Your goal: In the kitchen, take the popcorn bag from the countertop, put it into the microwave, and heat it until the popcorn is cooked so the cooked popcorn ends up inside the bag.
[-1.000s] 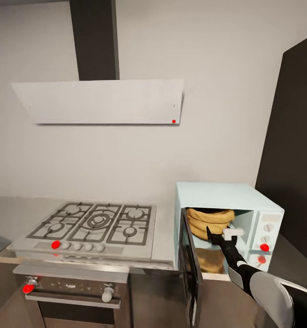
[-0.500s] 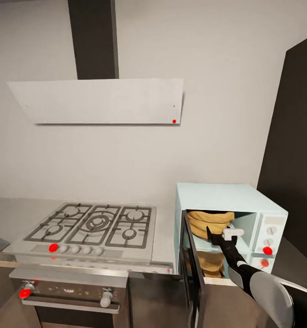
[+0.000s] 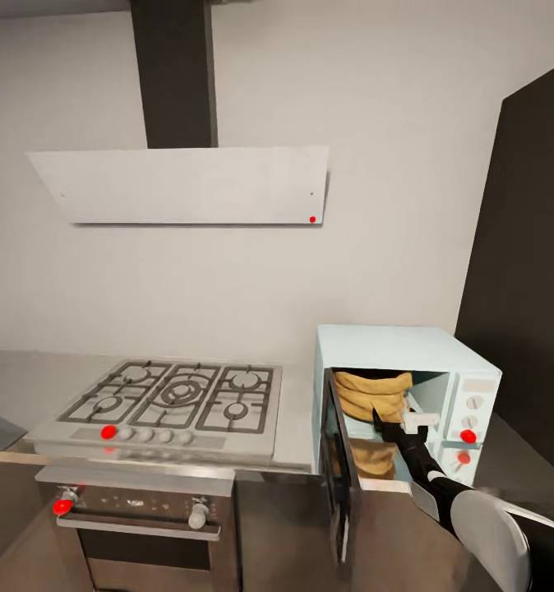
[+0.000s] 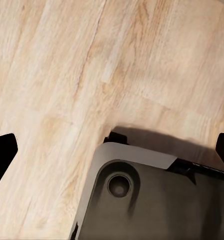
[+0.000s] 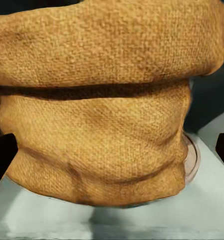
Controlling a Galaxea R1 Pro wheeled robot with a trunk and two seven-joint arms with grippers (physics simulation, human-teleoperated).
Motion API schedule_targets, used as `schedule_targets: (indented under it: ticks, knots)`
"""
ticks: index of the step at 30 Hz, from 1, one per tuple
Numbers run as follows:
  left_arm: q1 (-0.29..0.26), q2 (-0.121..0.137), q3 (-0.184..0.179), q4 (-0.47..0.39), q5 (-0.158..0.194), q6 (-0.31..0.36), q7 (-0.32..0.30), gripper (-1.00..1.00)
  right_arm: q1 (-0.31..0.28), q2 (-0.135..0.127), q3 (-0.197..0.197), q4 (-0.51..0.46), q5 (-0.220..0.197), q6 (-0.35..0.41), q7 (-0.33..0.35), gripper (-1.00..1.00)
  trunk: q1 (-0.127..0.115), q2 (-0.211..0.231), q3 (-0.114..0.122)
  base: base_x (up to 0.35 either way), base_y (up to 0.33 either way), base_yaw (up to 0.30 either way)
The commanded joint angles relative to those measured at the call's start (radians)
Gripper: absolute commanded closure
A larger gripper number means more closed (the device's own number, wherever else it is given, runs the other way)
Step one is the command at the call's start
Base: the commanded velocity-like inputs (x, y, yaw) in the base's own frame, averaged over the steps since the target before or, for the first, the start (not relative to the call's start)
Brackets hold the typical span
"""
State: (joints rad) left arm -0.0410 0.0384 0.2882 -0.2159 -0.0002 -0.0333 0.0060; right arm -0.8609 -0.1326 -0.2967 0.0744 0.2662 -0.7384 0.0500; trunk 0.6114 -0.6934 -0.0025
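Observation:
The mint-blue microwave (image 3: 392, 345) stands on the countertop (image 3: 22, 382) with its dark glass door (image 3: 340, 469) swung out towards me. The tan-orange popcorn bag (image 3: 372, 393) sits inside the cavity. In the right wrist view the bag (image 5: 102, 115) rests on the pale oven floor, close up. My right gripper (image 3: 394, 421) is at the cavity mouth, open, with its dark fingertips (image 5: 2, 157) standing wide on either side of the sack. The popcorn is hidden. My left gripper (image 4: 112, 152) hangs open over the wooden floor (image 4: 92, 65), holding nothing.
A grated gas hob (image 3: 174, 399) lies left of the microwave, above a steel oven (image 3: 137, 514) with knobs. An extractor hood (image 3: 186, 185) hangs on the wall. A tall dark cabinet (image 3: 523, 271) rises at the right. My dark base (image 4: 156, 200) sits under the left gripper.
The head view has shifted a little, so the whole kitchen sits differently in the picture. My right arm stays at the microwave's mouth and the bag stays inside.

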Motion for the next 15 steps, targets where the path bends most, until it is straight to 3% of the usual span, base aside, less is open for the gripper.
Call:
schedule_targets:
  ticks: [1, 15]
  knots:
    - [0.0, 0.0, 0.002, 0.001, 0.0, -0.003, 0.001, -1.0, -0.001, -0.001, -0.009, 0.004, 0.003, -0.005, 0.005, -1.0, 0.0, -0.001, 0.0, -0.341, 0.0, 0.0]
    - [0.0, 0.0, 0.002, 0.001, 0.0, -0.003, 0.001, -1.0, -0.001, -0.001, -0.009, 0.004, 0.003, -0.006, 0.005, -1.0, 0.0, -0.001, 0.0, -0.342, 0.0, 0.0]
